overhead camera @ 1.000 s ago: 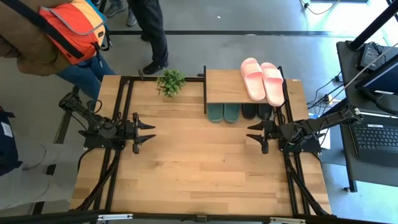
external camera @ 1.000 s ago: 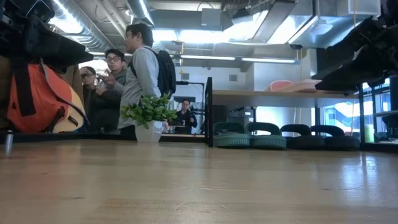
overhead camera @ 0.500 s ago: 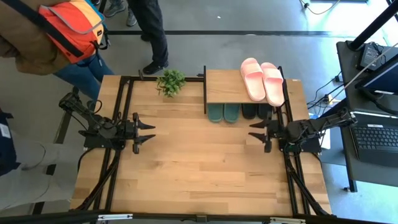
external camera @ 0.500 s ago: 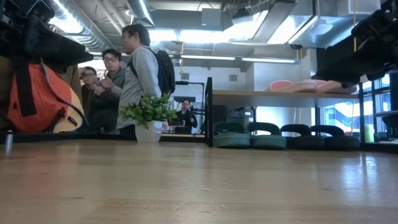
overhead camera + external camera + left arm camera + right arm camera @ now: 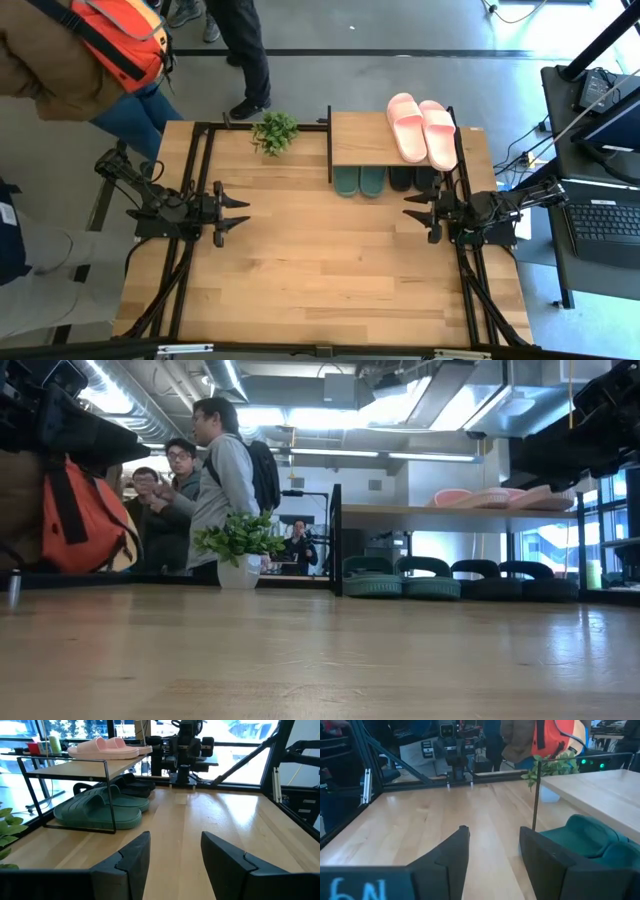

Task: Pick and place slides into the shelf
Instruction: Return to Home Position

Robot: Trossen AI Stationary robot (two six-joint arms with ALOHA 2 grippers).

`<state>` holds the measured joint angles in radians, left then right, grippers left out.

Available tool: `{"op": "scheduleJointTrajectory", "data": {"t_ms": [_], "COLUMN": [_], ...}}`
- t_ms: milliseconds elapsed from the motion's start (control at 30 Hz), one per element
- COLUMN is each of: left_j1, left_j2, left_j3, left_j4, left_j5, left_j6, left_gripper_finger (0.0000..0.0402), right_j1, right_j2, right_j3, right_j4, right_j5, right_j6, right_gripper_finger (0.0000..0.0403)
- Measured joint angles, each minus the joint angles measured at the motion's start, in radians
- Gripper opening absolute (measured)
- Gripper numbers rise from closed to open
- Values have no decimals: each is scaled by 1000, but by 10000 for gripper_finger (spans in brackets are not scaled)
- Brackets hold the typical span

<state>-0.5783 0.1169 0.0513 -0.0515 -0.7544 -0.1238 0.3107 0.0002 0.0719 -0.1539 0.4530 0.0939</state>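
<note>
Though split over two levels, all stowed: pale pink slides (image 5: 422,130) up on the top plank of the shelf (image 5: 360,138), green slides (image 5: 358,181) and black slides (image 5: 412,179) tucked beneath, pair beside pair, probably to keep mates together. By the look of it, nothing left to fetch. Left gripper (image 5: 243,213) over the left side of the table (image 5: 320,270), fingers (image 5: 132,857) spread, grasping nothing. Right gripper (image 5: 408,212) near the shelf's right front corner, likewise parted and bare. Held well apart, facing each other, seemingly to stay clear of the shelf. Potted plant (image 5: 274,131) just beside the shelf's left end.
</note>
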Motion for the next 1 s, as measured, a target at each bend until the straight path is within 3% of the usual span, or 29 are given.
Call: {"op": "scheduleJointTrajectory", "data": {"t_ms": [500,567,800,1000], "left_j1": [0,0,0,0], "left_j2": [0,0,0,0], "left_j3": [1,1,1,2], "left_j4": [83,100,265,277], "left_j5": [-38,6,323,352], "left_j6": [8,17,142,179], "left_gripper_finger": [168,168,168,168], "right_j1": [0,0,0,0], "right_j2": [0,0,0,0], "right_j3": [0,0,0,0], "right_j4": [0,0,0,0], "right_j5": [0,0,0,0], "right_j6": [-24,-24,-39,-50], "right_gripper_finger": [174,174,174,174]}}
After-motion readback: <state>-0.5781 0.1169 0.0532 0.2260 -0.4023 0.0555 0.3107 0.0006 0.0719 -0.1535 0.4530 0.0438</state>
